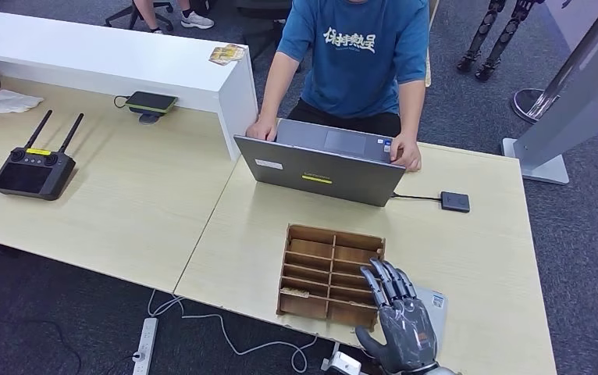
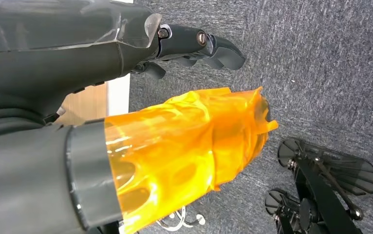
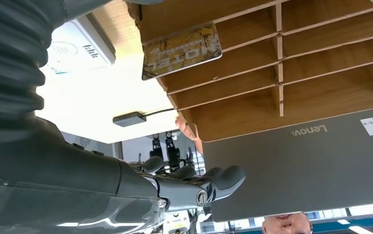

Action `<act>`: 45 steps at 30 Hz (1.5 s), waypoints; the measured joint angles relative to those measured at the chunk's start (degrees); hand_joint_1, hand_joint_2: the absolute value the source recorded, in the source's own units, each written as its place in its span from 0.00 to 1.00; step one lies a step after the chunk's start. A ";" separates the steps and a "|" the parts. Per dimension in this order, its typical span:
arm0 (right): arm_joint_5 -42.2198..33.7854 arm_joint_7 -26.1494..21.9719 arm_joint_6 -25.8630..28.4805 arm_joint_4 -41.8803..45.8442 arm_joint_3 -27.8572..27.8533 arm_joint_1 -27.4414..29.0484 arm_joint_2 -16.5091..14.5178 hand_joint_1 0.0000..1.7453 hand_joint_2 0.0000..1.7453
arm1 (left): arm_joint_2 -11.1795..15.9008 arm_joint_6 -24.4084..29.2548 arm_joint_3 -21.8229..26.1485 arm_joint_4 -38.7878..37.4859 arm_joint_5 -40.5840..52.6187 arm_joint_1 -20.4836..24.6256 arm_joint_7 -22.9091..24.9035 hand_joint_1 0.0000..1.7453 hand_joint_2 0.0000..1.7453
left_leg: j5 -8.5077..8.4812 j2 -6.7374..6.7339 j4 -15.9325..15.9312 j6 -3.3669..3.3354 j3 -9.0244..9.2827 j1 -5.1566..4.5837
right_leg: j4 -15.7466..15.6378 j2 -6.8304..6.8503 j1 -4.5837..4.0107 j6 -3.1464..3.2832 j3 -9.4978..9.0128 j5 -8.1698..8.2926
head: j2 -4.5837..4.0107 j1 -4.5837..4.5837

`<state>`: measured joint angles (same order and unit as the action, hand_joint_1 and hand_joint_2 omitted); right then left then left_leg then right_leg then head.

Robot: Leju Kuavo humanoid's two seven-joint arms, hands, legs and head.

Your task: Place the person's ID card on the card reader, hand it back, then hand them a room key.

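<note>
Right hand (image 1: 400,319) above wooden organizer (image 1: 330,273), fingers extended

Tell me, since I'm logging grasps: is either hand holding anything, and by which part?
Nothing is held: the right hand hovers open by the wooden organizer; the left hand hangs empty.

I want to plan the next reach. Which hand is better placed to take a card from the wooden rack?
The right hand. It hovers open over the table beside the wooden rack, near the hotel card in one slot. The left hand hangs over the carpet, away from the table.
</note>
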<state>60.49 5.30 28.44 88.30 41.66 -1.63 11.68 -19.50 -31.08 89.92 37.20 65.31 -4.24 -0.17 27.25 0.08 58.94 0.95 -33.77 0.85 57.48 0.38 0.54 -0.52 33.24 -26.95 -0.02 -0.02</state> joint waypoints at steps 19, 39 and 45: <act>-0.27 0.45 -3.97 -4.66 0.89 -1.85 -0.49 0.00 1.00 | 0.02 -0.80 0.00 0.00 0.82 0.00 0.13 0.00 0.00 | 0.00 0.01 0.00 0.00 -0.01 0.00 | 0.00 0.00 0.00 0.00 0.00 0.00 | 0.00 0.00; -0.69 0.61 -2.29 -4.78 0.93 -1.85 -0.47 0.73 1.00 | 0.02 -0.80 0.00 0.00 0.83 0.00 0.12 0.00 0.00 | 0.00 0.00 0.00 0.00 0.00 0.00 | 0.00 0.00 0.00 0.00 0.00 0.00 | 0.00 0.00; -0.16 0.45 -1.98 -4.78 0.93 -1.67 -0.48 0.91 1.00 | 0.02 -0.80 0.00 0.00 0.83 0.00 0.11 0.00 0.00 | 0.00 0.00 0.00 0.00 0.00 0.00 | 0.00 0.00 0.00 0.00 0.00 0.00 | 0.00 0.00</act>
<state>60.33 5.75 26.46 83.52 42.60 -3.30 11.21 -19.47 -31.88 89.92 37.20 66.14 -4.24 -0.07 27.25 0.08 58.94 0.95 -33.77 0.85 57.48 0.38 0.54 -0.52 33.24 -26.95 -0.02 -0.02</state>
